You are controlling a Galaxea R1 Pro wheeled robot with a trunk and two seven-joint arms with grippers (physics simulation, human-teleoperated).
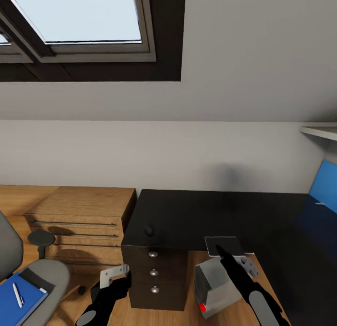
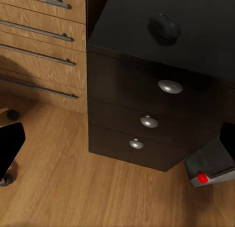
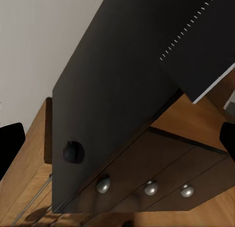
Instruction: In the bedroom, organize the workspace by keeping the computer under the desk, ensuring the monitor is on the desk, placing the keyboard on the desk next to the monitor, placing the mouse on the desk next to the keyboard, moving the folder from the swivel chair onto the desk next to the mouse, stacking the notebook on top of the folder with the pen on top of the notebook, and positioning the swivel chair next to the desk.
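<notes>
The black desk (image 1: pixel 224 213) stands ahead against the wall, with the black mouse (image 1: pixel 149 231) (image 2: pixel 164 27) (image 3: pixel 73 152) near its left front corner. A flat dark panel with a pale rim, seemingly the notebook (image 1: pixel 224 245) (image 3: pixel 196 46), lies over the desk's front edge. The grey computer tower (image 1: pixel 213 288) (image 2: pixel 210 166) with a red button stands on the floor under the desk. My right gripper (image 1: pixel 234 260) is open just above that panel's near edge. My left gripper (image 1: pixel 113 275) hangs open in front of the desk's drawers (image 2: pixel 147 120). At the lower left, the grey swivel chair (image 1: pixel 49 272) carries the blue folder (image 1: pixel 21 302) with a white pen (image 1: pixel 17 294) on it.
A wooden chest of drawers (image 1: pixel 79 218) stands directly left of the desk. Something blue (image 1: pixel 325 192) and a pale shelf (image 1: pixel 320 131) are at the right edge. A skylight (image 1: pixel 84 17) is set in the sloped ceiling. Wood floor lies between chair and desk.
</notes>
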